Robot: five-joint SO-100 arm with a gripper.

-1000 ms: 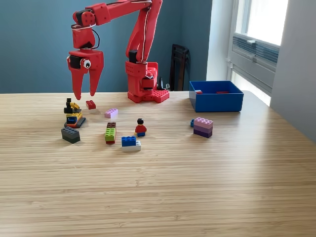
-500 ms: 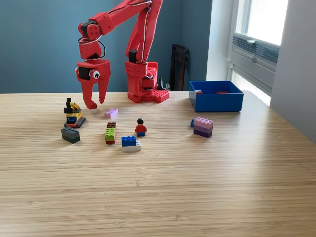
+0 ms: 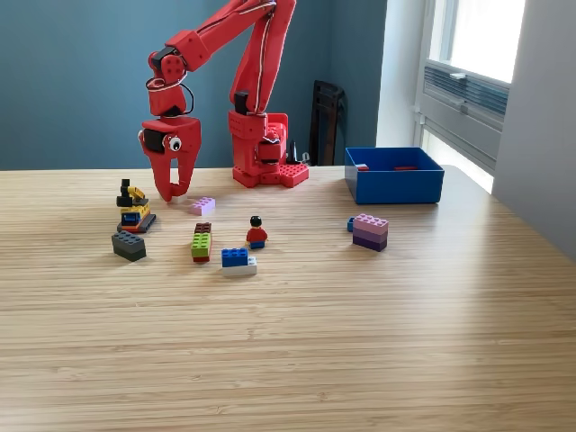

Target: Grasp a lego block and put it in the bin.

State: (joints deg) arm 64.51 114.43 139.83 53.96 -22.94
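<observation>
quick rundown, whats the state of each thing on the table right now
red robot gripper: lowered to the table, fingers close together; gripping a small block
blue plastic bin: upright, open-topped, red pieces inside
small pink lego block: flat on the table
pink and purple stacked blocks: stacked, standing
lego minifigure with red torso: upright
dark grey block: flat

I have one exterior view only, set low at the near side of the table [image 3: 297, 360], looking level across it toward the blue wall. The arm's base [image 3: 261, 153] stands upper centre, fairly far off; the window fills the upper right.
</observation>
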